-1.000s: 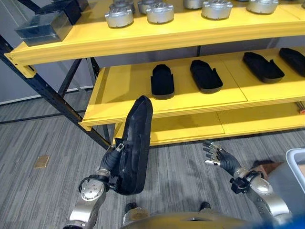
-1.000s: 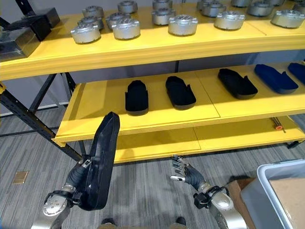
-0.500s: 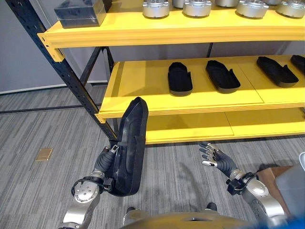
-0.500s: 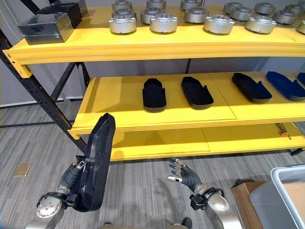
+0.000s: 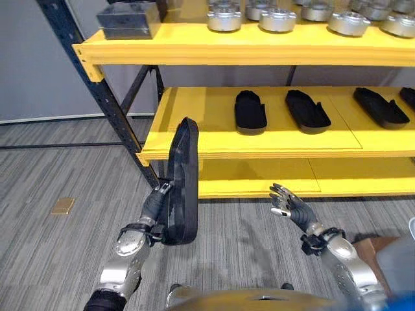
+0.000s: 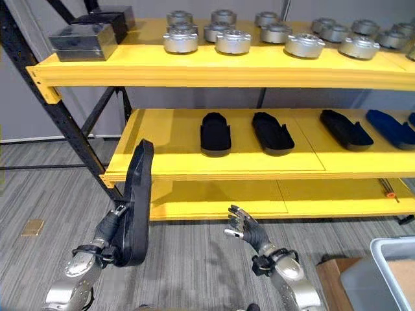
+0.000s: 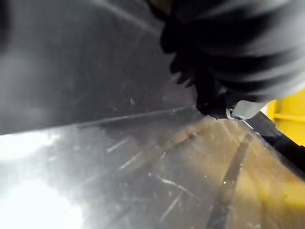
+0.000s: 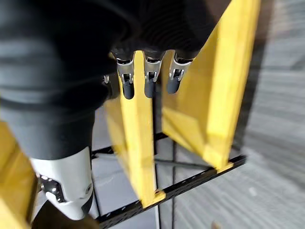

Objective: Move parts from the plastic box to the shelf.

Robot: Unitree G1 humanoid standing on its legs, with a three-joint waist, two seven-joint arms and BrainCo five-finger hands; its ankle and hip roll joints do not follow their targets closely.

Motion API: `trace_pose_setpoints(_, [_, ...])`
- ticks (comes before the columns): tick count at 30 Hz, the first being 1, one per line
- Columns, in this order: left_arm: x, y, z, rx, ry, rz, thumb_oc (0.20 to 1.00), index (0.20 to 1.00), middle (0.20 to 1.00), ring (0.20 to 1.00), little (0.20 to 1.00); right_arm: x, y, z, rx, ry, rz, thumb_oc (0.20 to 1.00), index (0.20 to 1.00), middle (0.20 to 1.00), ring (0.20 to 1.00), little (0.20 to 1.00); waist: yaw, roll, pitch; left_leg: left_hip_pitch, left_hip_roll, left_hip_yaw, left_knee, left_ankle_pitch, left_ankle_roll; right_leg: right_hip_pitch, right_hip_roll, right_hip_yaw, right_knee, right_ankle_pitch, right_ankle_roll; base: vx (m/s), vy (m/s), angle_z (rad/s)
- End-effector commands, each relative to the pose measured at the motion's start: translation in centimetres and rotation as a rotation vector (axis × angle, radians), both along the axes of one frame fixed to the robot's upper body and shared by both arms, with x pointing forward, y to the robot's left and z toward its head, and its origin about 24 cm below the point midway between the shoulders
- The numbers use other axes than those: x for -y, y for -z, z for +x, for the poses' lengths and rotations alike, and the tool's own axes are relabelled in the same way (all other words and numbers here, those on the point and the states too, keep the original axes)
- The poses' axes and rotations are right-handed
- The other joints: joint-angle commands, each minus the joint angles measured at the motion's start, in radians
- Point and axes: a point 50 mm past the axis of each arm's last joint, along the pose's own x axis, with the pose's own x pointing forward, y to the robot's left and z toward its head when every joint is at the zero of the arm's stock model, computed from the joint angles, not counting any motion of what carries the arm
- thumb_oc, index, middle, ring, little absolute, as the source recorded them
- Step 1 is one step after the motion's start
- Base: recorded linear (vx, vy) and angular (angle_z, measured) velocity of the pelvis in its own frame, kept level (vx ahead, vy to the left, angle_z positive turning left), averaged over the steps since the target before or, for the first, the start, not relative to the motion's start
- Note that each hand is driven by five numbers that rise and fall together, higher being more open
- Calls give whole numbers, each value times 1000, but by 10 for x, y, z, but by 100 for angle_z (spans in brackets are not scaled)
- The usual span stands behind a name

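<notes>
Fingers of left hand (image 5: 154, 206) seemingly clasp a long black moulded part (image 5: 182, 183); right hand (image 5: 290, 206) spread.

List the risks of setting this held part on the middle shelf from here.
1. The long black part stands nearly upright in the left hand, gripped near its lower end; it may tip or slip.
2. Its top rises above the middle shelf's front edge, so it might strike the edge.
3. Several black parts already lie there; placing too near could knock them.
</notes>
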Motion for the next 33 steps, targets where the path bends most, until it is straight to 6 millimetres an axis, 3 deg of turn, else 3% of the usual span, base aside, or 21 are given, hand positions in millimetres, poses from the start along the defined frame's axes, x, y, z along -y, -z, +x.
trace_pose_setpoints(1, [3, -34, 27, 180, 17, -27, 200, 200, 200, 200, 200, -1, -23, 22, 107, -7, 35, 1000, 1000, 1000, 1000, 1000, 26, 25, 12, -54, -129, -22, 83, -113, 109, 27, 64, -92, 62, -119, -27, 20, 34, 0])
trace_pose_setpoints(11, [-11, -34, 23, 183, -52, -10, 200, 200, 200, 200, 200, -1, -34, 22, 146, -52, 3, 1000, 1000, 1000, 1000, 1000, 20, 30, 12, -69, -149, -21, 79, -101, 128, 21, 65, -72, 82, -135, -37, -2, 122, 0])
trace_pose_setpoints(17, [-13, -29, 21, 170, -26, 1, 200, 200, 200, 200, 200, 0, -42, 24, 189, -53, -35, 1000, 1000, 1000, 1000, 1000, 21, 33, 17, -90, -201, -51, 103, -122, 174, -12, 59, -31, 209, -190, -35, -13, 222, 3])
trace_pose_setpoints(21, [-11, -27, 21, 159, -5, -8, 200, 200, 200, 200, 200, -1, -44, 26, 212, -54, -48, 1000, 1000, 1000, 1000, 1000, 23, 31, 21, -92, -221, -57, 111, -131, 194, -34, 55, -28, 277, -192, -29, -4, 193, 1])
trace_pose_setpoints(22, [-8, -24, 19, 147, 21, 0, 200, 200, 200, 200, 200, -4, -46, 28, 222, -51, -52, 1000, 1000, 1000, 1000, 1000, 31, 29, 24, -87, -241, -57, 114, -138, 210, -64, 42, -48, 348, -173, -17, 23, 181, -4])
trace_pose_setpoints(26, [-5, -20, 16, 129, 39, 1, 200, 200, 200, 200, 200, -7, -51, 31, 249, -59, -70, 1000, 1000, 1000, 1000, 1000, 37, 26, 31, -70, -260, -50, 106, -150, 225, -108, 19, -72, 409, -132, -4, 35, 130, -7])
trace_pose_setpoints(28, [-3, -20, 15, 124, 53, 14, 200, 200, 200, 200, 200, -6, -58, 30, 289, -86, -97, 1000, 1000, 1000, 1000, 1000, 13, 4, 59, -29, -280, -49, 96, -192, 219, -150, 35, -67, 307, -66, 14, 103, 36, -26])
trace_pose_setpoints(30, [-2, -21, 15, 124, 58, 22, 200, 200, 200, 200, 200, -4, -58, 29, 291, -83, -95, 1000, 1000, 1000, 1000, 1000, 9, 1, 60, -15, -282, -63, 91, -212, 213, -154, 36, -55, 275, -55, 30, 161, -71, 12])
trace_pose_setpoints(31, [2, -20, 16, 114, 65, 26, 200, 200, 200, 200, 200, -1, -57, 28, 298, -75, -98, 1000, 1000, 1000, 1000, 1000, -1, -11, 69, 6, -287, -72, 86, -232, 208, -184, 19, -47, 184, 11, 46, 153, -118, 39])
trace_pose_setpoints(33, [6, -19, 16, 110, 79, 39, 200, 200, 200, 200, 200, -2, -56, 28, 315, -61, -102, 1000, 1000, 1000, 1000, 1000, -4, -15, 79, 19, -280, -81, 93, -251, 206, -210, 5, -42, 95, 56, 51, 210, -172, 17])
